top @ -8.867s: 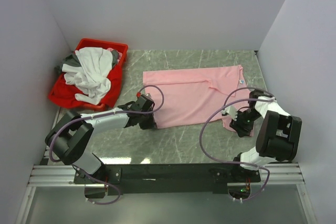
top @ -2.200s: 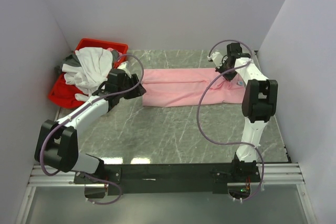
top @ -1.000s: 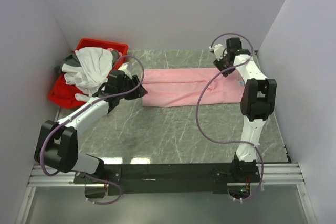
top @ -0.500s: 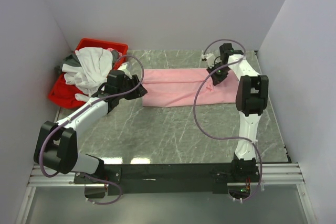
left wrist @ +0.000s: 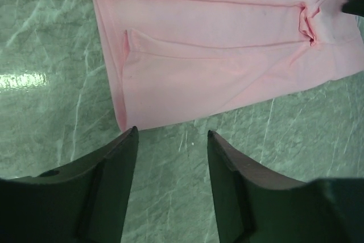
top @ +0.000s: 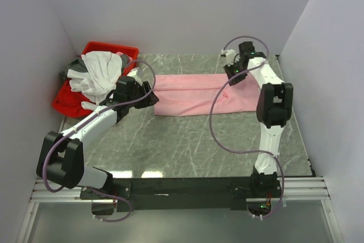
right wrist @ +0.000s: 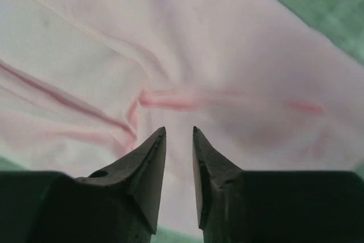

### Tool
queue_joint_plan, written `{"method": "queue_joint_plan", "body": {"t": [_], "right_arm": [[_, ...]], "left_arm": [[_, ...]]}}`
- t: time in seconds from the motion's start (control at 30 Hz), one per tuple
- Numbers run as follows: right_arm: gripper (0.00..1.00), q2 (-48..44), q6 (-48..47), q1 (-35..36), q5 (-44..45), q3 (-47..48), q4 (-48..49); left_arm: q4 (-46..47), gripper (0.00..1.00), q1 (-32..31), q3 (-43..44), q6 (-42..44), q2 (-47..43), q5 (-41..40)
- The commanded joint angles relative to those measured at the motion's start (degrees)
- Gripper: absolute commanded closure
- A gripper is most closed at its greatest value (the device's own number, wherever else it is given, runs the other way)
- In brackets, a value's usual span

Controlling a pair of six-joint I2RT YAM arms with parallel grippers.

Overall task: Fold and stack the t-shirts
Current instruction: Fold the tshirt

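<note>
Long folded light pink cloth t-shirt: plain; seams and creases read darker pink.
Rectangular red plastic bin: bright, uniform.
Crumpled white cloth shirt in the bin: plain white.
Dark grey cloth at the bin's left edge.
Flat stone-look tabletop: grey-green, marbled w/ thin white veins.
Left arm & right arm: white links, blk joints.
Cables: purple.
Left gripper & right gripper: both blk/dk grey.
Walls: pale lilac-white, plain.
</note>
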Motion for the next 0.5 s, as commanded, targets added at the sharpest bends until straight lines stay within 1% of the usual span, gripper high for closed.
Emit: {"method": "queue_joint_plan", "body": {"t": [0.0,0.03,0.07,0.1,0.13,0.17,0.2,0.23,0.27,0.33,0.37,0.47], "right_arm": [[0.66,-11.5,7.2,-6.3,0.5,-4.7,5.7],[0.62,-13.6,8.1,-7.5,-0.8,-6.0,5.7],[0.6,-14.7,8.6,-9.0,-2.3,-8.8,5.3],[0.57,-15.8,8.8,-11.4,-6.6,-10.7,4.7],[0.54,-17.9,8.8,-12.5,-8.4,-12.7,4.7],[0.53,-19.0,8.9,-13.4,-9.9,-17.2,4.9],[0.53,-20.0,8.7,-14.3,-12.4,-19.4,5.1],[0.52,-21.8,8.2,-14.5,-13.2,-21.4,4.8],[0.51,-22.8,8.1,-14.6,-14.0,-25.3,4.9],[0.51,-25.5,7.7,-14.5,-15.9,-28.9,6.0],[0.51,-27.3,8.1,-14.5,-16.8,-31.7,7.0],[0.5,-29.1,8.6,-14.5,-17.8,-35.4,9.2]], "left_arm": [[1.1,0.41,0.6,0.7,-0.9,-1.1,-2.9],[1.6,0.38,0.9,0.3,-1.5,-1.0,-3.1],[2.2,0.29,1.2,0.1,-2.0,-0.8,-2.7],[2.8,0.26,2.0,-0.6,-3.1,-0.4,-1.2],[4.0,0.25,2.5,-0.8,-3.4,0.2,0.2],[4.3,0.26,2.7,-0.7,-3.7,1.8,1.7],[4.5,0.26,2.9,-0.6,-3.8,2.8,4.2],[4.6,0.28,2.9,-0.4,-3.8,3.7,5.1],[4.6,0.31,2.9,-0.1,-3.8,5.4,6.1],[3.6,0.37,2.8,0.4,-4.5,6.9,7.1],[3.3,0.38,2.7,0.5,-5.4,7.9,7.1],[3.1,0.42,1.8,0.1,-7.6,9.1,5.8]]}}
